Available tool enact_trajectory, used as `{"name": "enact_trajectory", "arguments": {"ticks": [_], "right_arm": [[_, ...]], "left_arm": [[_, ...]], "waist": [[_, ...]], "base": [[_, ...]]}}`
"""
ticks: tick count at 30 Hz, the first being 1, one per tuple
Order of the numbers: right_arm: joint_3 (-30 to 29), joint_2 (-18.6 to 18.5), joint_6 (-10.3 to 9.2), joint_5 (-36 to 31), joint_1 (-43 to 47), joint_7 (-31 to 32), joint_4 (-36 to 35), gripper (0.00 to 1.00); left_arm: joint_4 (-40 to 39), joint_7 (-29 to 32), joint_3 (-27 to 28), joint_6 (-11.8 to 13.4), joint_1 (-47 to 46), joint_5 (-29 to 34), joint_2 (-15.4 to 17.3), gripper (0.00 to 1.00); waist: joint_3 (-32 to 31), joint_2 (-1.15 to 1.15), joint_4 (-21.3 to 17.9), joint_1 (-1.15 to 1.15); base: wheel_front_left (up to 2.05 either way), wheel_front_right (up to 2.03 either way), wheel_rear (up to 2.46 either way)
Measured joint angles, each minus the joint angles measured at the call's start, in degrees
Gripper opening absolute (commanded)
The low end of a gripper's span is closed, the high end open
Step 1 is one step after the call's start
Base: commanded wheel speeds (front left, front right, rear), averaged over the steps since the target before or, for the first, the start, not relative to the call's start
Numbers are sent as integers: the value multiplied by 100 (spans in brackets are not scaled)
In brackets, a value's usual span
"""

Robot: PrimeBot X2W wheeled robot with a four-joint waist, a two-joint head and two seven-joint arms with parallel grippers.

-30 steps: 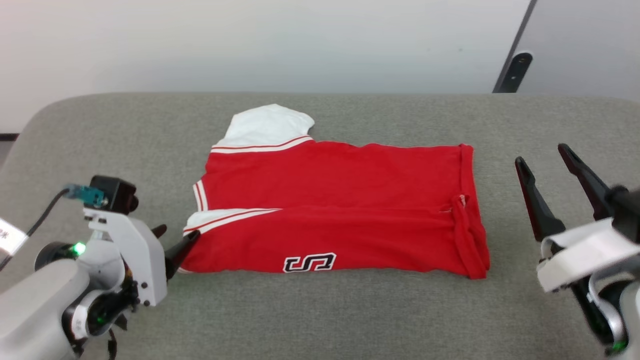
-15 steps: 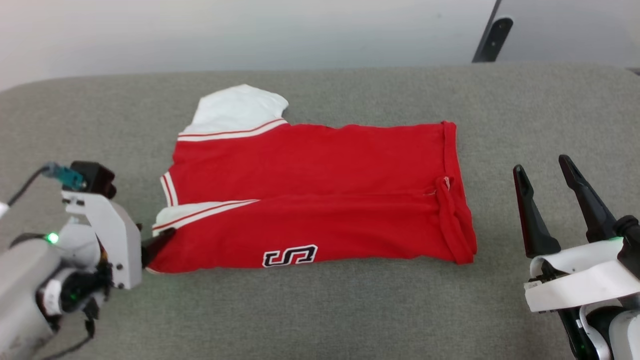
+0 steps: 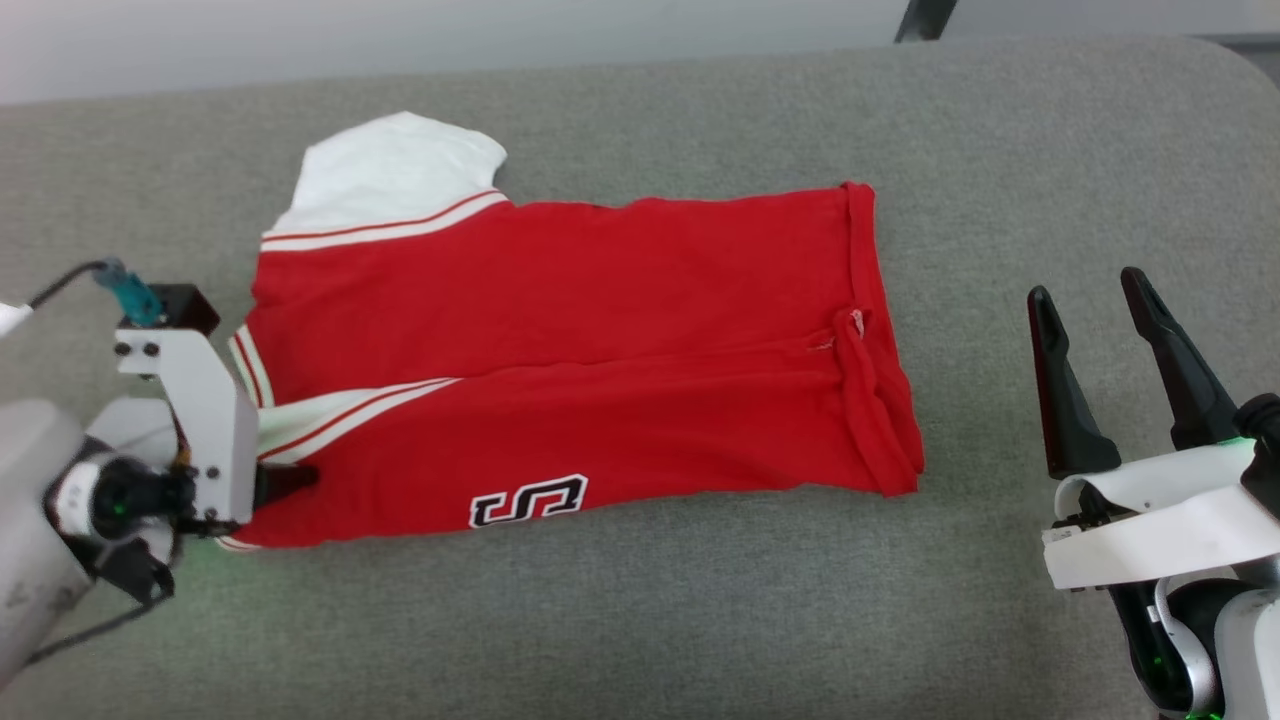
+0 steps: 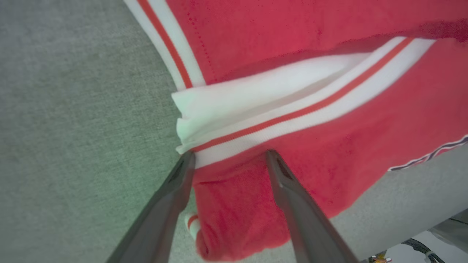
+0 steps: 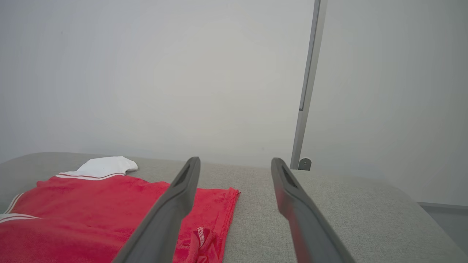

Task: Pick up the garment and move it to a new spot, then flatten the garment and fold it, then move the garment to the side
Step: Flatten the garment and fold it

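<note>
Left gripper (image 4: pixel 228 155), near left: jaws standing open, tips sitting over the near-left corner of the garment (image 3: pixel 600 380), just short of the striped trim (image 4: pixel 292 113); nothing pinched yet. Right gripper (image 3: pixel 1085 290), near right: jaws spreading wide, hanging clear of the hem. Garment lying folded lengthwise on the grey upholstered counter (image 3: pixel 700 620), white sleeve (image 3: pixel 390 175) poking out far left. Fabric looking soft, light and limp, likely sagging if lifted by one corner. Probably best taking hold through all stacked layers at the end corners.
</note>
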Motion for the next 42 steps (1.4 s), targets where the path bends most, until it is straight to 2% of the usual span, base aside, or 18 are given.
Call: {"name": "enact_trajectory", "arguments": {"ticks": [9,10,11,12,18,22,27,31,38,42], "right_arm": [[78,31,0,24,-130,290,88,100],[86,27,0,67,-133,396,121,100],[110,13,0,113,-137,509,155,100],[123,-1,0,164,-147,588,170,100],[253,-99,0,488,-402,1615,357,100],[261,-130,0,746,-703,2711,495,100],[385,-200,-1,887,-1062,4442,705,100],[497,-283,-1,775,-1410,5489,833,100],[612,-222,-1,665,-1908,6437,1332,100],[547,-10,0,655,-2114,6631,1720,100]], "left_arm": [[448,1000,-9,433,-275,-365,-87,100],[464,1035,4,455,-283,-415,-109,66],[466,1045,18,472,-290,-443,-112,14],[480,1039,51,513,-289,-465,-127,0],[391,899,32,479,-325,-371,-224,0],[350,843,-10,432,-382,-232,-289,0],[331,771,-15,393,-422,-176,-389,0],[326,719,-40,331,-506,-89,-494,0],[360,587,1,187,-672,-34,-714,0],[430,559,15,126,-721,-35,-800,0]], "waist": [[259,0,-165,0],[276,0,-171,0],[291,0,-174,0],[303,0,-173,0],[330,0,-115,0],[330,0,-60,0],[333,0,29,0],[357,0,122,0],[456,0,299,0],[524,0,375,-1]], "base": [[0,0,0],[0,0,0],[0,0,0],[0,0,0],[0,0,0],[0,0,0],[0,0,0],[0,0,0],[0,0,0],[0,0,0]]}}
